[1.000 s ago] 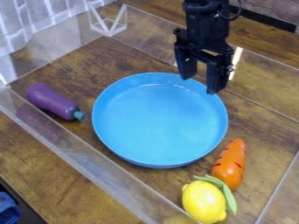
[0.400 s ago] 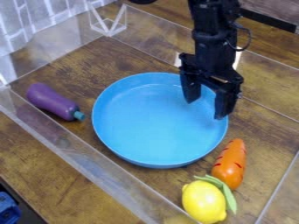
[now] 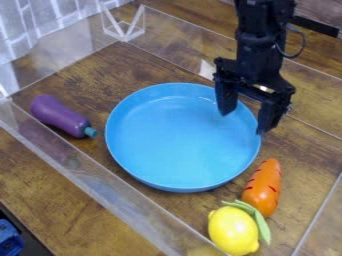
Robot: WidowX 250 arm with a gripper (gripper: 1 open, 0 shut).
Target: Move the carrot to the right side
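Observation:
The small orange carrot (image 3: 263, 186) with dark grooves lies on the wooden table just off the right rim of the blue plate (image 3: 160, 160), its green end pointing toward the lemon. My gripper (image 3: 253, 109) hangs over the plate's upper right edge, above and a little behind the carrot. Its two dark fingers (image 3: 227, 97) point down and stand open with nothing between them.
A yellow lemon (image 3: 234, 230) with a green leaf sits at the front, touching the carrot's lower end. A purple eggplant (image 3: 62, 114) lies left of the plate. Clear plastic walls (image 3: 80, 170) fence the wooden table on the front and right.
The gripper has travelled right and toward the front across the plate's far rim, closer to the carrot, staying open. The carrot, lemon and eggplant have not moved.

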